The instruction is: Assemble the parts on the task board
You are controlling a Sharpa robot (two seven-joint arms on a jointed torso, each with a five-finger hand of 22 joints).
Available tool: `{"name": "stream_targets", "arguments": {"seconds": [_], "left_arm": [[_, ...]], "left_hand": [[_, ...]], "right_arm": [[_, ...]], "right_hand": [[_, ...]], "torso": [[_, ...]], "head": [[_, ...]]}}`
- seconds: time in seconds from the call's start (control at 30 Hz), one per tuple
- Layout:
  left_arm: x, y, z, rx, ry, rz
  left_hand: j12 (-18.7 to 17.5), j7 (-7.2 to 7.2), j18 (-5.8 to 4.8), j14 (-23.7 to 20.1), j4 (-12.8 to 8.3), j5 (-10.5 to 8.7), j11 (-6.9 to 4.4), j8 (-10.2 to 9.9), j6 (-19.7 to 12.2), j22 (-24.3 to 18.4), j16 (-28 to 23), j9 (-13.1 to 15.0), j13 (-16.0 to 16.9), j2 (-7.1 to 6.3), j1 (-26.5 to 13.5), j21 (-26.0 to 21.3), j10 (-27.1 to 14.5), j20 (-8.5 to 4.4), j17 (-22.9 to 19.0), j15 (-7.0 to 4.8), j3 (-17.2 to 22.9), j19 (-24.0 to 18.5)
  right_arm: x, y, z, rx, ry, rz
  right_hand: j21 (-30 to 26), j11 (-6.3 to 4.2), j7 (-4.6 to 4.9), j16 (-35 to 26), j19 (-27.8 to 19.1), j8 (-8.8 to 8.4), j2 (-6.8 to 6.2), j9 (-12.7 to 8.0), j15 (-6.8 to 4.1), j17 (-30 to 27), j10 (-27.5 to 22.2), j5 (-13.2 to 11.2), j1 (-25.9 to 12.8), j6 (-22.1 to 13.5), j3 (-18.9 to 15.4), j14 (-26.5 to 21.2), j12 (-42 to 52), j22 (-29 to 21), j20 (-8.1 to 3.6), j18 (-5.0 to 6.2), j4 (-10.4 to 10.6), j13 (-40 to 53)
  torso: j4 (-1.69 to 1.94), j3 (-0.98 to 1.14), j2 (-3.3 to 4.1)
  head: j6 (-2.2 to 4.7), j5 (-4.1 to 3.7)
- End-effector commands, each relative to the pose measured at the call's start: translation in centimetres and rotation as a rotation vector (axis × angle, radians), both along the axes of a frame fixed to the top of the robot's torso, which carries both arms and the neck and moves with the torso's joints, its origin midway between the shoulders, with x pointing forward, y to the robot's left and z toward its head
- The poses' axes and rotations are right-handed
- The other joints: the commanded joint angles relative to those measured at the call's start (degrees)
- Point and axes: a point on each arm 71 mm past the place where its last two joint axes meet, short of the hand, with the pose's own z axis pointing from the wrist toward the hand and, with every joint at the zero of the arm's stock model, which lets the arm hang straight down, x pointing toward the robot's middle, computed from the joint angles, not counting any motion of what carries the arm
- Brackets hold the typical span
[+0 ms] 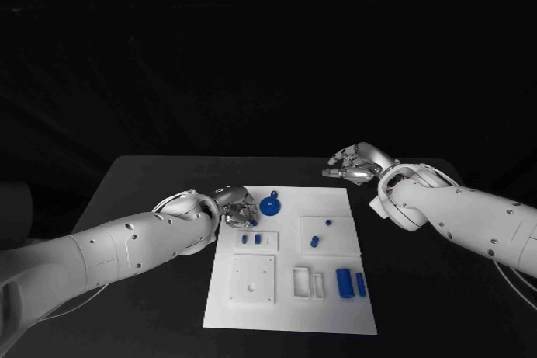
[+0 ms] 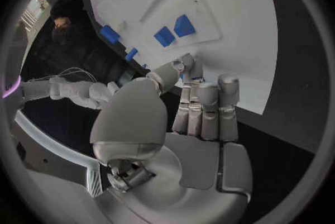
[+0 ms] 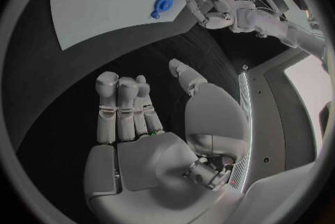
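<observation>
- Nearest on the task board (image 1: pixel 336 311) is a white square block (image 1: pixel 253 279) with a small hole, and to its right a white slotted holder (image 1: pixel 308 282) beside two blue cylinders (image 1: pixel 349 283) lying on their sides.
- Farther back, two small blue parts (image 1: pixel 251 238) stand in a recessed panel at the board's left, and two more small blue pieces (image 1: pixel 320 231) sit in a panel to the right.
- At the far end of the board lies a round blue part with a tab (image 1: pixel 271 206).
- Left hand (image 1: pixel 234 206) hangs over the board's far-left edge, just left of that round part; its fingers are curled nearly closed, grasping nothing.
- Right hand (image 1: pixel 354 165) is over the black table (image 1: pixel 157 179) beyond the board's far-right corner, well apart from the parts, fingers spread and released.
</observation>
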Motion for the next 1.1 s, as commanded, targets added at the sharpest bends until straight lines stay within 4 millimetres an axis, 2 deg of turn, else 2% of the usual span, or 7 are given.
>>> {"name": "stream_targets", "arguments": {"seconds": [0.03,0.47,0.6,0.67,0.97,1.07,1.1], "left_arm": [[-0.19,-0.11,-0.48,0.041,0.024,-0.016],[-0.39,-1.02,-0.63,0.009,0.010,-0.034],[-0.39,-0.92,-0.70,0.011,0.020,-0.032],[-0.40,-0.85,-0.81,0.020,0.034,-0.030],[-0.44,-0.47,-1.09,0.046,0.060,-0.021],[-0.38,-0.31,-1.07,0.059,0.048,-0.011],[-0.37,-0.23,-1.05,0.058,0.045,-0.009]], "left_hand": [[-0.3,0.05,5.61,0.4,0.0,0.31,-0.05,0.1,0.3,0.6,0.1,0.0,-0.1,0.34,-0.2,0.2,0.3,-0.69,-0.1,0.14,0.2,0.1],[-0.4,0.06,5.58,0.3,0.0,0.23,-0.03,0.1,0.3,0.6,0.0,0.0,-0.1,0.35,-0.2,0.2,0.2,-0.68,-0.1,0.16,0.2,0.1],[-0.8,1.26,5.53,0.3,0.0,-0.05,0.15,-1.7,-2.9,0.7,0.2,-0.8,-0.1,-0.20,-0.4,0.3,-0.2,-0.64,-0.1,0.34,0.1,0.0],[-0.9,1.50,5.51,0.2,0.0,-0.28,0.22,-2.0,-3.4,0.7,0.2,-1.0,-0.1,-0.45,-0.4,0.3,-0.3,-0.60,-0.1,0.40,0.0,-0.1],[-1.4,1.72,5.47,-0.4,-0.1,-1.20,0.47,-2.2,-4.0,0.8,0.2,-1.1,-0.1,-1.21,-0.2,0.3,-0.8,-0.39,-0.2,0.65,-0.2,-0.6],[-1.5,2.30,5.47,-0.7,-0.1,-1.38,0.56,-3.4,-6.1,0.8,0.1,-1.6,0.0,-2.07,0.1,0.3,-0.9,-0.29,-0.3,0.74,-0.3,-0.8],[-1.6,1.96,5.46,-0.8,-0.1,-1.49,0.60,-3.9,-7.3,0.8,0.1,-1.9,0.0,-2.27,0.1,0.3,-0.9,-0.24,-0.3,0.76,-0.3,-0.9]], "right_arm": [[-0.03,0.11,0.00,-0.006,-0.002,0.014],[-0.02,0.13,-0.02,-0.006,-0.001,0.014],[0.00,0.15,-0.03,-0.007,0.000,0.014],[0.01,0.13,-0.03,-0.007,0.000,0.014],[0.04,0.14,-0.06,-0.008,0.001,0.014],[0.03,0.09,-0.05,-0.008,0.000,0.014],[0.04,0.06,-0.05,-0.008,0.000,0.013]], "right_hand": [[-0.2,-0.10,0.27,-0.2,0.0,0.39,0.00,-0.1,0.05,0.0,-0.2,0.2,-0.4,0.0,-0.4,0.4,0.3,0.6,-0.33,5.71,0.0,-0.1],[-0.2,-0.10,0.27,-0.2,0.0,0.39,0.01,-0.1,0.05,0.0,-0.2,0.2,-0.4,0.0,-0.4,0.4,0.3,0.6,-0.33,5.71,0.0,-0.1],[-0.2,-0.10,0.27,-0.2,0.0,0.39,0.01,-0.1,0.05,0.0,-0.2,0.2,-0.4,0.0,-0.4,0.4,0.3,0.6,-0.33,5.71,0.0,-0.1],[-0.2,-0.10,0.27,-0.2,0.0,0.39,0.01,-0.1,0.05,0.0,-0.2,0.2,-0.4,0.0,-0.4,0.4,0.4,0.6,-0.33,5.71,0.0,-0.1],[-0.3,-0.10,0.27,-0.2,0.0,0.38,0.00,-0.1,0.05,0.0,-0.2,0.2,-0.4,0.0,-0.4,0.4,0.4,0.6,-0.33,5.71,0.0,-0.1],[-0.3,-0.10,0.27,-0.2,0.0,0.38,-0.01,-0.1,0.05,0.0,-0.2,0.2,-0.4,-0.1,-0.4,0.4,0.4,0.6,-0.33,5.71,0.0,-0.1],[-0.3,-0.10,0.27,-0.2,0.0,0.38,-0.02,-0.1,0.06,0.0,-0.2,0.2,-0.4,-0.1,-0.4,0.4,0.4,0.6,-0.33,5.71,0.0,-0.1]], "torso": [[0.02,0.02,-0.01],[-0.05,0.01,0.02],[-0.05,0.05,0.01],[-0.06,0.09,0.01],[-0.01,0.10,0.03],[-0.05,0.06,0.01],[-0.05,0.04,0.01]], "head": [[-0.02,-0.02],[-0.10,0.00],[-0.12,-0.06],[-0.17,-0.08],[-0.21,-0.12],[-0.23,-0.14],[-0.22,-0.16]]}}
